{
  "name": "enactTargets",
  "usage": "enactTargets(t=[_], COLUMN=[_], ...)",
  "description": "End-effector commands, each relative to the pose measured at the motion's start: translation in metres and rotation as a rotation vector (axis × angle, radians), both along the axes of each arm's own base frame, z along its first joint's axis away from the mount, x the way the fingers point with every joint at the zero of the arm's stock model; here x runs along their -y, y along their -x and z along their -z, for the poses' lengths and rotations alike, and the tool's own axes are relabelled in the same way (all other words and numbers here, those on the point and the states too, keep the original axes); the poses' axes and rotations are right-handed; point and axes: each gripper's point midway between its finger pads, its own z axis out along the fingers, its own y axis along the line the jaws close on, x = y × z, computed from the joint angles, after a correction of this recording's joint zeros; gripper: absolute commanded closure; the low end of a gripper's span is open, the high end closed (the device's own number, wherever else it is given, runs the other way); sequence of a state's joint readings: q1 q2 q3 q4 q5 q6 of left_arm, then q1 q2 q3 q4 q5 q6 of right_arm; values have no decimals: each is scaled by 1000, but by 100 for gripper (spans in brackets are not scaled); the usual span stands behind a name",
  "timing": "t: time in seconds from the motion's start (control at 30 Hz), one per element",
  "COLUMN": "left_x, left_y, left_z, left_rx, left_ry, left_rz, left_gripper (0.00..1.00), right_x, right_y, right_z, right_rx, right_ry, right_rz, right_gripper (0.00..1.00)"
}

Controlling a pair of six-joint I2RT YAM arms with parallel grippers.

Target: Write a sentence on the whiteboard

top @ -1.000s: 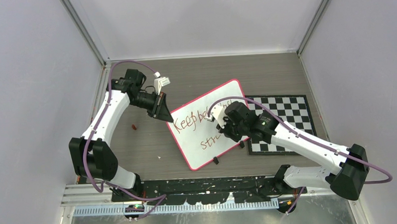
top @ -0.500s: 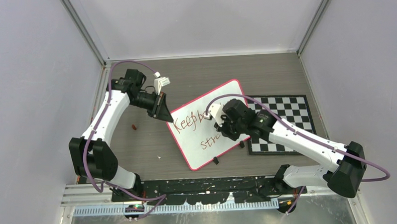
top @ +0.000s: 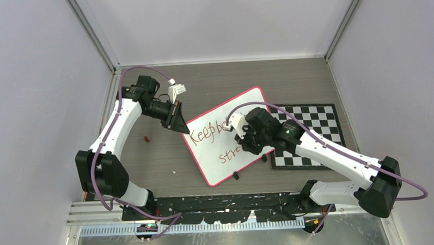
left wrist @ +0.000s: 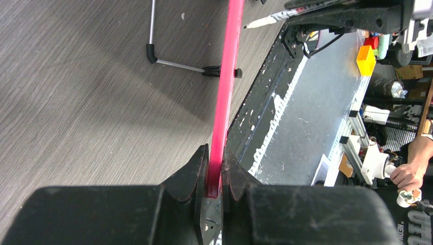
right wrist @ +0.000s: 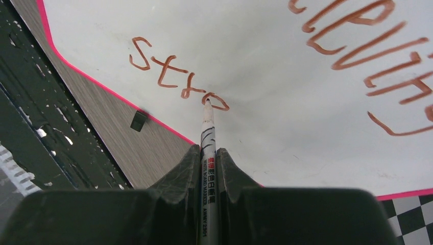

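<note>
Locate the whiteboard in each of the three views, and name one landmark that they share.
Top external: the whiteboard sits at centre, turned askew, between the arms.
Left wrist: seen edge-on, its pink rim runs up from the left gripper, which pinches it.
Right wrist: its white face fills the upper frame.
Shared landmark: the black white-flecked rail along the table's near edge.

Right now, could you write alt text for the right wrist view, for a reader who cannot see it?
The right gripper holds a white marker, its tip on the whiteboard at the end of brownish-red letters reading "Stro". A checkered board shows at the lower right corner.
</note>
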State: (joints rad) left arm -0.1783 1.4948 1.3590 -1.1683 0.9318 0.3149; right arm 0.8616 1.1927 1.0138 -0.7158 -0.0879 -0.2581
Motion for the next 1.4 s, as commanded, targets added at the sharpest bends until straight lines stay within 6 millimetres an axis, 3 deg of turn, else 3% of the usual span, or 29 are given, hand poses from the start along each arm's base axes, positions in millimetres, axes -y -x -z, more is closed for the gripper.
enactTargets(t=[0.0, 0.2, 0.47, 0.83, 1.03, 1.37], left_x=[-4, -3, -3, -3, -4, -4], left_y=[-3, -3, -4, -3, -3, -3], left_z=[15, 13, 11, 12, 12, 11], left_rx=[-11, -8, -4, -2, -3, 2], left_ry=[-59, -54, -55, -57, -60, -61], left_rz=[-1, -1, -1, 0, -2, -2], left_gripper=[100, 100, 100, 100, 100, 100], right_x=[5, 16, 13, 27, 19, 16], right_y=[-4, -15, -24, -18, -11, -32], right_z=[-31, -25, -20, 2, 2, -22], right_rx=[40, 78, 84, 67, 23, 107], right_ry=[-87, -29, -11, 60, 32, 9], right_rz=[28, 83, 103, 107, 76, 130], right_gripper=[100, 100, 100, 100, 100, 100])
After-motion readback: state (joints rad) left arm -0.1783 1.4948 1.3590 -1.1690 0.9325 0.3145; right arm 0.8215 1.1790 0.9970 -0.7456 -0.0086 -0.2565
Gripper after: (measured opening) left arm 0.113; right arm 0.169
